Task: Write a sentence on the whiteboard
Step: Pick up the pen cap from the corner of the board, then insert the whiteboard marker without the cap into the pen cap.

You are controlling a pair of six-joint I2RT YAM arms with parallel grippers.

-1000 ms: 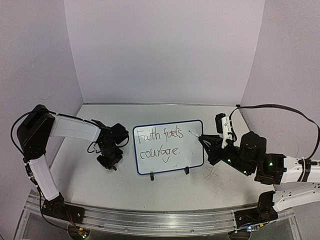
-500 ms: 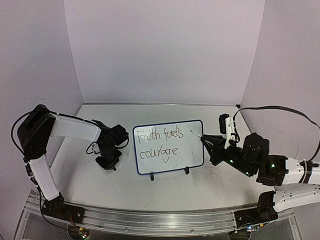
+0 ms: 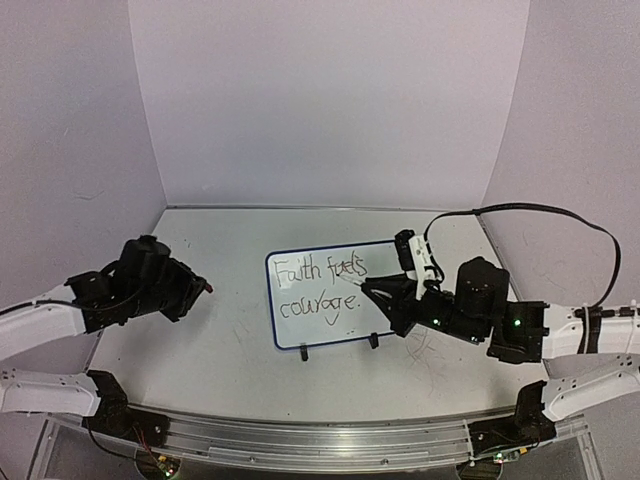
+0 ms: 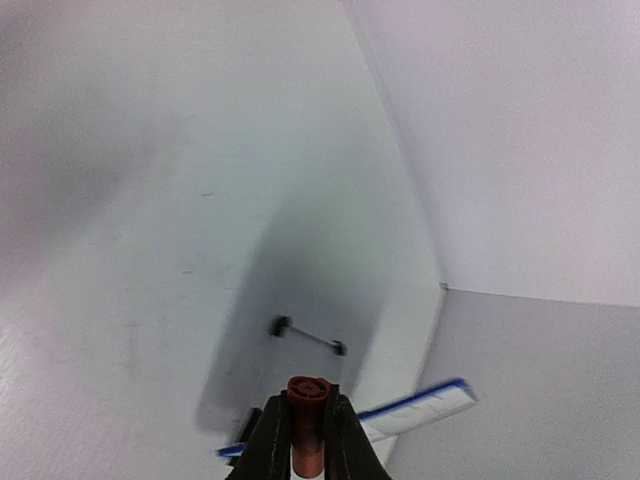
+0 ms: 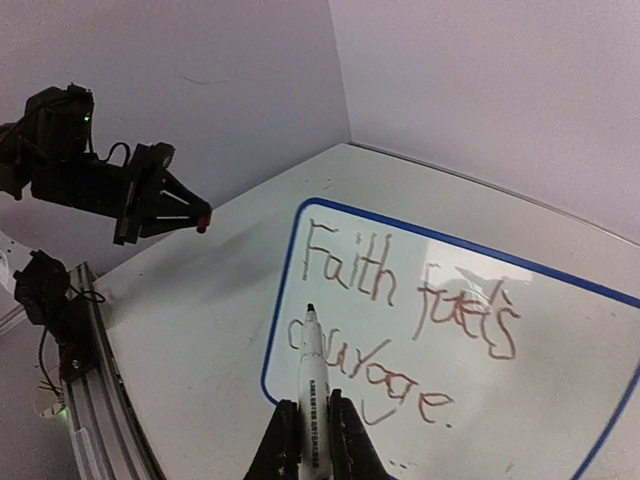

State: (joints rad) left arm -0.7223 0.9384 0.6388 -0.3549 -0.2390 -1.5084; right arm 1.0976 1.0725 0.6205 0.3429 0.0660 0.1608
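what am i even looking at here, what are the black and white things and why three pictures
Those are two robot arms bolted to a table, each ending in a two-finger gripper. The wide picture is from a camera above and behind them; the other two come from a camera on each wrist, looking along that arm's gripper. On the table stands a small whiteboard with the sentence "Faith fuels courage." The right gripper holds a marker, tip clear of the board. The left gripper, off to the side, pinches what looks like a red cap.
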